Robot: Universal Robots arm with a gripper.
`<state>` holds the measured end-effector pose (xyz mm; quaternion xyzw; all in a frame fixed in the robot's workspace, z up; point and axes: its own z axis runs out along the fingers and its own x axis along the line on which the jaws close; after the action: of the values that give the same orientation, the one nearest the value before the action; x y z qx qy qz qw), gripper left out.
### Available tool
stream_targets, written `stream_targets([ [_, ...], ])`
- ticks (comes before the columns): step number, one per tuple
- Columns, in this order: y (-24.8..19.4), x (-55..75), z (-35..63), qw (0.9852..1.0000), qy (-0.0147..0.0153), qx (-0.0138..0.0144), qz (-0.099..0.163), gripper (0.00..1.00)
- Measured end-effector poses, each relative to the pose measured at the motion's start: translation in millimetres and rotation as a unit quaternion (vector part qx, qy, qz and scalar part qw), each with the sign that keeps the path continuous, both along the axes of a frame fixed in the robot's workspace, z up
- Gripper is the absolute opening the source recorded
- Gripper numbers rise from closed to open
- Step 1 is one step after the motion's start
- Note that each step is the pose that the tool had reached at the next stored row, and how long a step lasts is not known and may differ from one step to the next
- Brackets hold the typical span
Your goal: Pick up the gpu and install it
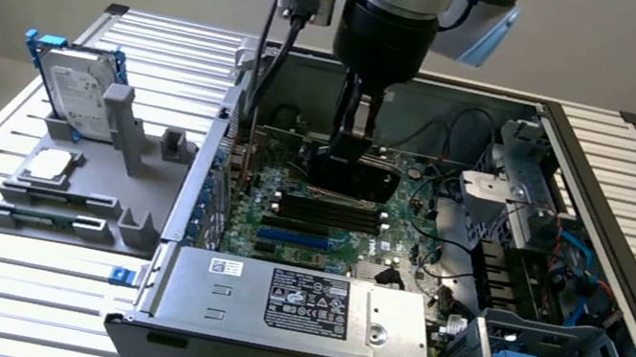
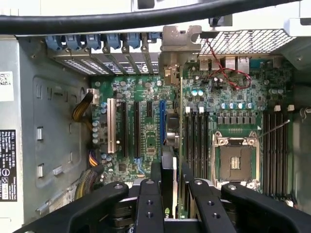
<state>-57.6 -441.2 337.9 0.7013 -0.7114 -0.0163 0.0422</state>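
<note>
1. Now the gripper [image 1: 350, 143] is clamping the gpu [image 1: 351, 176] by its top edge inside the computer case [image 1: 475, 90]
2. The card is hanging edge-down beneath the claw, its long axis running parallel to the blue slot [image 2: 162, 121]

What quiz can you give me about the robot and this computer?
1. True or false: the gripper holds the gpu inside the case.
2. Where does the hard drive stand? A) in the case B) on the grey holder outside the case C) in the gripper
3. Fill in: the frame round the hard drive is ____.
Key: 1 true; 2 B; 3 blue.
</note>
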Motion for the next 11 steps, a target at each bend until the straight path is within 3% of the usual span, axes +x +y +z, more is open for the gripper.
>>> stream_targets([
  [3, -1.3, -2.6, -5.3, 1.0000, -0.0014, 0.0001, 0.002, 0.26],
  [8, -3.1, -9.2, -11.6, 0.9999, -0.0088, 0.0004, 0.005, 0.26],
  [11, -4.4, -15.9, -16.5, 0.9999, -0.0113, 0.0004, 0.007, 0.26],
])
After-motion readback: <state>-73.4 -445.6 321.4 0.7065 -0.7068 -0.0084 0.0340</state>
